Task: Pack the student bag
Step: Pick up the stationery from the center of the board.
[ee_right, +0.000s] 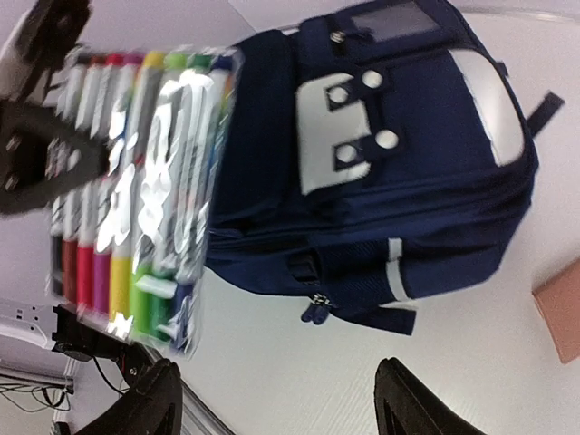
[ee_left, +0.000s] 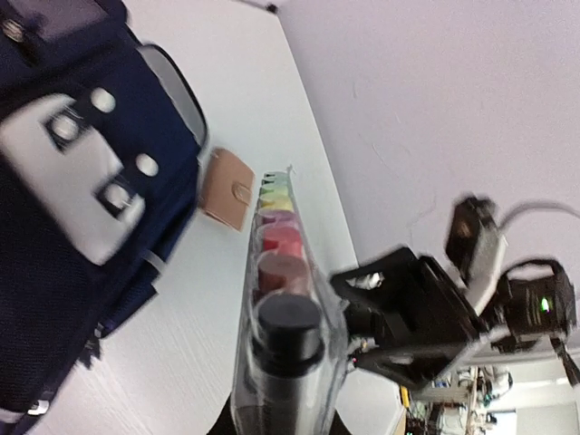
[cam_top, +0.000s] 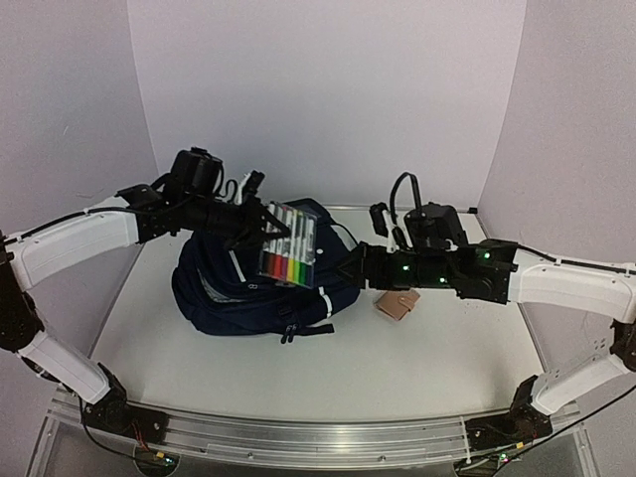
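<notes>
Smooth white worktop [cam_top: 427,348], flat and matte, edged along the near side by a ribbed metal rail [cam_top: 328,437].

On it, left of centre, the student bag [cam_top: 248,288]: by far the bulkiest item, lying down with the front panel facing up. Navy woven fabric, soft, rounded, slightly slumped. Thin white reflective stripes across the lower front. Pale grey patch with round studs on the front pocket. Black straps, buckle and zip pulls at the lower edge. Main compartment open or zipped: impossible to tell.

Raised over the bag's upper right part, a marker pack [cam_top: 289,245]: flat, rectangular sleeve of clear plastic, glossy and glinting, packed with cylindrical pens side by side, red, yellow, green and blue among them. Contact with the fabric below: cannot tell.

Left tool [cam_top: 264,235]: black and angular, pressed together on one end of the marker pack, holding it aloft and tilted.

Right tool [ee_right: 276,381]: black fingers [ee_right: 149,408] spread wide, nothing between them, hovering just right of the bag and near the pack, touching neither.

Smallest, a tan pouch [cam_top: 397,304]: flat, squarish, leather-like, with a small flap, resting on the worktop just right of the bag, beneath the right arm.
</notes>
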Action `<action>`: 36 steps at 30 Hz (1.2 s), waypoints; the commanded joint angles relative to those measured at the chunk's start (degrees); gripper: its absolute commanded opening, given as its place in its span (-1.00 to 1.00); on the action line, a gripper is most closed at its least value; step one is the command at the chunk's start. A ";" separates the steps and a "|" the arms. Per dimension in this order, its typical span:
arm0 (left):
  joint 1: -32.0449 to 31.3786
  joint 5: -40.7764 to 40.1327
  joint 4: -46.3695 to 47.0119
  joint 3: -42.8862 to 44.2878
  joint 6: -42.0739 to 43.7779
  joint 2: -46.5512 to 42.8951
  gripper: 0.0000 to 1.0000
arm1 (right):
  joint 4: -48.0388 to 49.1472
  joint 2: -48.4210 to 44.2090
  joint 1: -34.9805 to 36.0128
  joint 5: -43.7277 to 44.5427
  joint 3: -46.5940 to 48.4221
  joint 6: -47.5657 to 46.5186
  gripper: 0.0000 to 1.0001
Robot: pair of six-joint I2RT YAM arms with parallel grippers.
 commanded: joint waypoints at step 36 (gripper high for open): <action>44.13 -1.56 -18.24 -14.70 6.91 -31.60 -1.00 | -6.43 63.87 17.65 57.28 75.00 -37.33 -0.26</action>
